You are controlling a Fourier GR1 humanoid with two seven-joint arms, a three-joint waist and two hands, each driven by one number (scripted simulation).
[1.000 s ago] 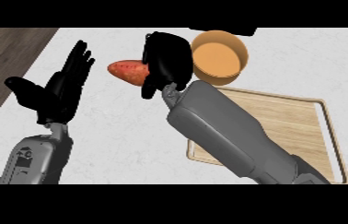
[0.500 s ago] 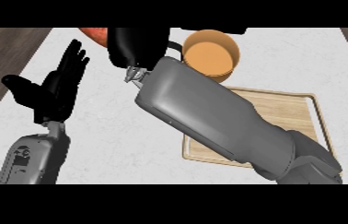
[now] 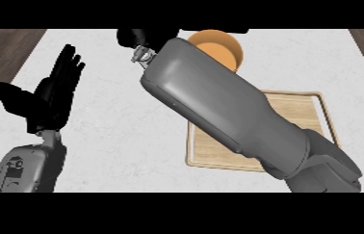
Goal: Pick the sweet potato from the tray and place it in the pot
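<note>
Resting at the view's left, the left hand [image 3: 53, 93] stands open with its fingers straight and pointing up, the thumb spread off toward the left edge, and nothing in it. Below it the grey left forearm [image 3: 28, 168] comes in from the lower left corner. Both sit over the pale marbled counter [image 3: 121, 132], whose dark wooden edge [image 3: 18, 47] shows at the upper left.

Toward the middle, the right forearm [image 3: 235, 112] runs as a broad grey bulk from the lower right up to the top of the view, covering much of the scene. At its far end only a small black part of the right hand [image 3: 138, 37] shows, cut off by the top edge (whether its fingers are curled or straight cannot be told from this). The sweet potato is not visible anywhere.

Just right of the wrist sits the pot [image 3: 226, 52], its orange inside partly hidden behind the forearm. Further down on the right lies the wooden tray [image 3: 313, 112], its bare board showing on both sides of the arm.
</note>
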